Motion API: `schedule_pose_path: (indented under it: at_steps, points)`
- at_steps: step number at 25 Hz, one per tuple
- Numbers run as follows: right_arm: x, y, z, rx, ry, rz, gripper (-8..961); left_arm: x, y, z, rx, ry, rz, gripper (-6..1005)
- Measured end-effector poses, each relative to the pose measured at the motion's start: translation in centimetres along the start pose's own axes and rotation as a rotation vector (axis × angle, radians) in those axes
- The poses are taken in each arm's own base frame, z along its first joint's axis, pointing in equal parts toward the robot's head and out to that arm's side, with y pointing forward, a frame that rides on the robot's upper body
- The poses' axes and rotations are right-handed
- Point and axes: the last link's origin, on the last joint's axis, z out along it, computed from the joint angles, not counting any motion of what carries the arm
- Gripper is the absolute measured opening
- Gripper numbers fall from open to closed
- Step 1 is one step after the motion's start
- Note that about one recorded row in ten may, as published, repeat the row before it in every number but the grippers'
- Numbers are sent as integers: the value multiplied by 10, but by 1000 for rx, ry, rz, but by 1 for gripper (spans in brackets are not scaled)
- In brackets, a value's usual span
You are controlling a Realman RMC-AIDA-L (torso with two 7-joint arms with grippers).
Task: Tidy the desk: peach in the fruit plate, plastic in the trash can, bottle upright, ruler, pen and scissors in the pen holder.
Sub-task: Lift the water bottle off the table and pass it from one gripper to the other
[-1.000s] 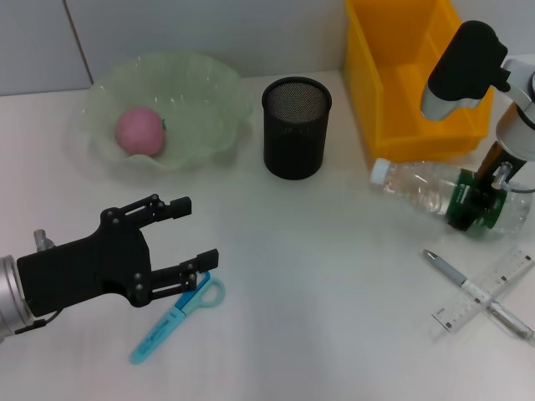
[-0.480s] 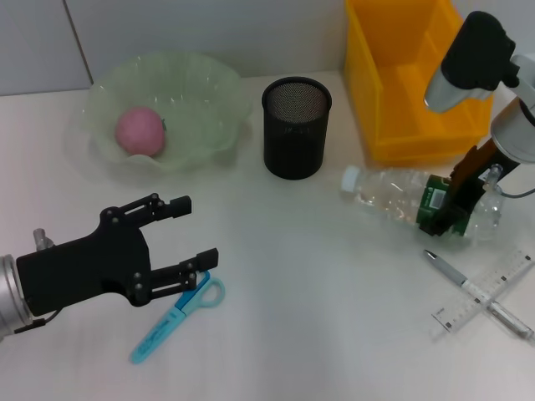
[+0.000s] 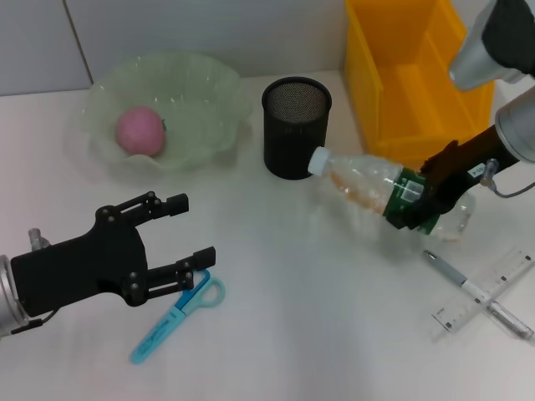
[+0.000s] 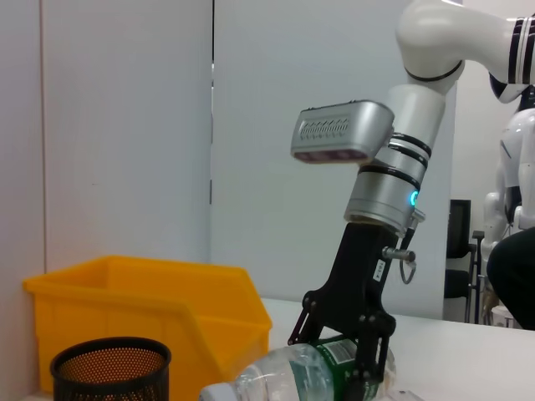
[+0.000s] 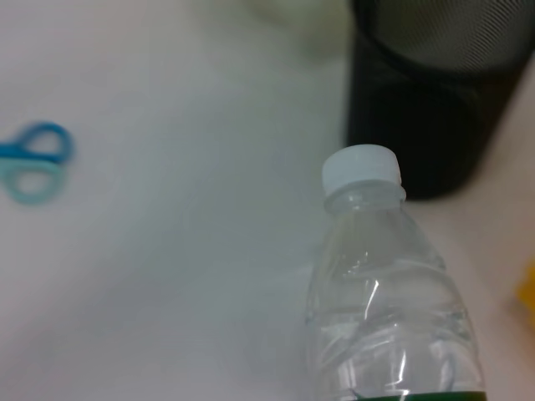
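Right claw point(image 3: 420, 203) clamped around bottle point(image 3: 368, 182)

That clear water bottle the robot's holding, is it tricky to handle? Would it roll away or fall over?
Probably a little. The bottle is round and smooth, so lying down it would likely roll. It looks thin and nearly empty, so probably light, and squashable where the right gripper clamps its green label. Stood upright, being tall and narrow, it may tip easily.

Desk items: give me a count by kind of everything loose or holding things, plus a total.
Containers: 3: fruit plate, pen holder, yellow bin
Fruit: 1: peach
Bottles: 1: bottle, held by right gripper
Stationery: 3: scissors, pen, ruler
Total: 8
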Motion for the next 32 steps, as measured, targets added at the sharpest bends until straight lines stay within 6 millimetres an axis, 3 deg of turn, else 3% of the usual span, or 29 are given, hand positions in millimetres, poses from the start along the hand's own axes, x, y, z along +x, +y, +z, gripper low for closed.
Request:
schedule_pose_path:
  at_steps: [13, 23, 32]
  points:
    - [2, 27, -13, -152, -365, -104, 775, 19, 0, -12, 45, 184, -17, 782]
    - [19, 35, 1, -141, -653, -200, 774, 32, -4, -27, 169, 439, -153, 767]
    - [28, 53, 22, -150, -863, -247, 775, 33, -5, -18, 110, 409, -169, 754]
